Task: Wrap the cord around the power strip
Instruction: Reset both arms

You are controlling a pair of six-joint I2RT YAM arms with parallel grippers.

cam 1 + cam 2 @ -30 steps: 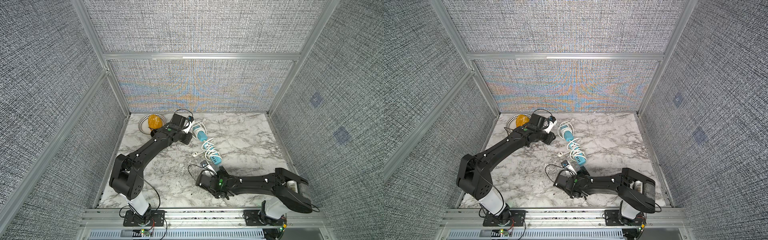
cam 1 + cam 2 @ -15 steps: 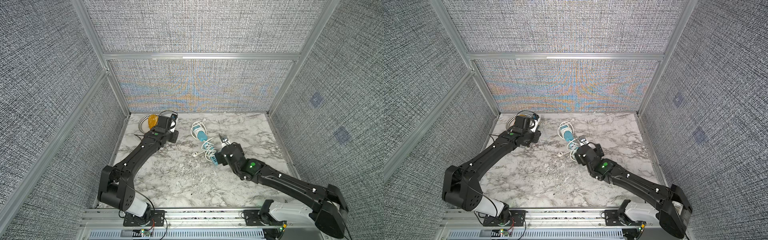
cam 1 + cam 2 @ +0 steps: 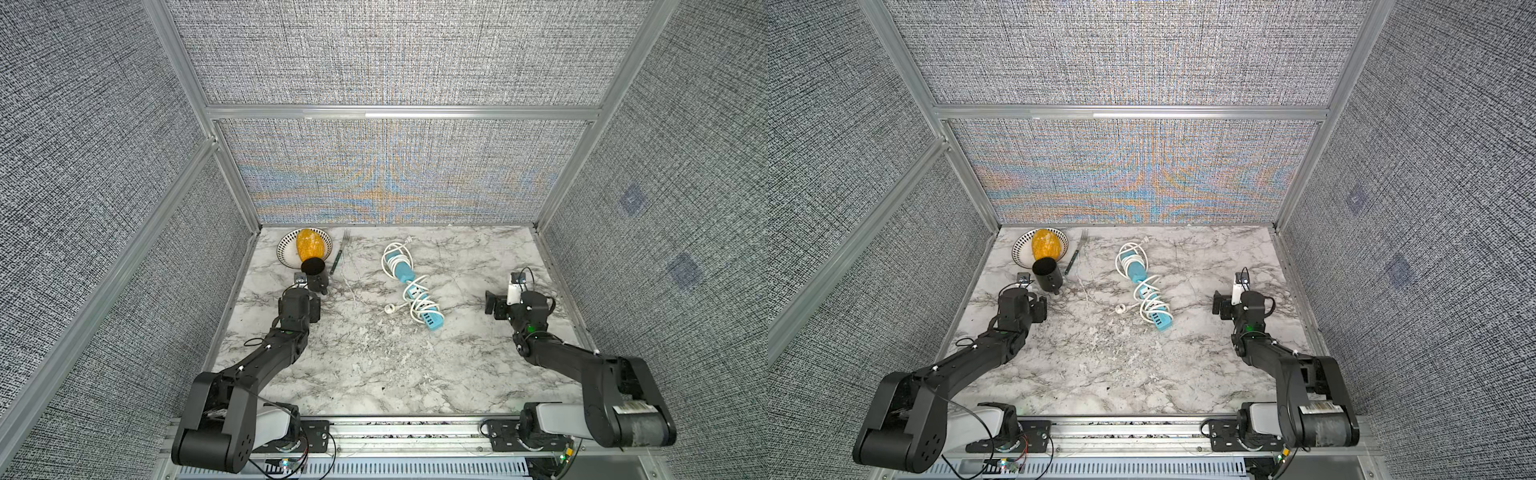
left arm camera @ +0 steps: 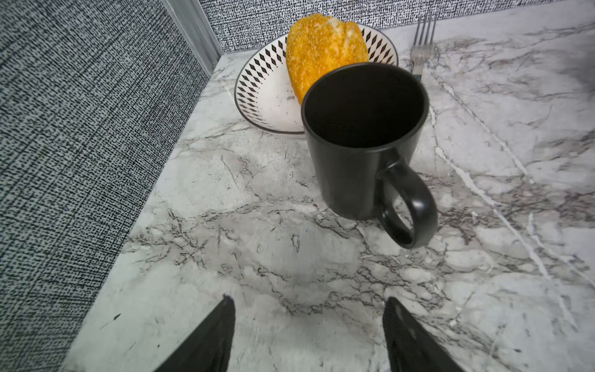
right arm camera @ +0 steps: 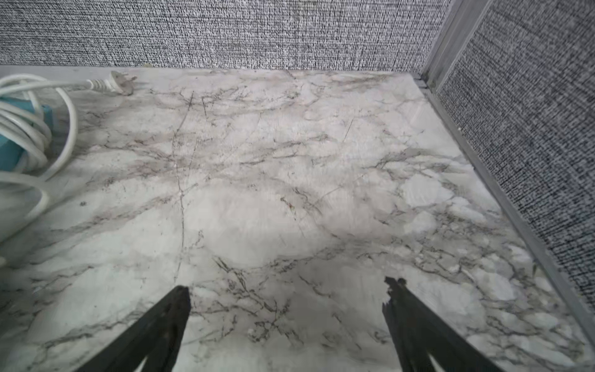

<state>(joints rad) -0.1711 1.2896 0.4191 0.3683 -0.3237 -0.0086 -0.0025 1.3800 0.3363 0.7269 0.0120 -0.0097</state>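
**Slackly wound power strip [image 3: 402, 272] waits mid-table, in neither arm's hold**

The left claw [image 4: 309, 302], spread and pinching nothing, faces a black mug [image 4: 363, 128] at upper centre of its wrist view. In both top views the blue strip lies slantwise at centre of the marble table [image 3: 374, 365], with the white cord [image 3: 420, 306] looped loosely round it and the plug [image 3: 409, 240] at its upper end. The right claw [image 5: 288, 286], at right in both top views, is likewise spread and empty. The bar looks light and rigid, the cord limp, springy and apt to slip off. The bare blue mid-section seems the safest hold.
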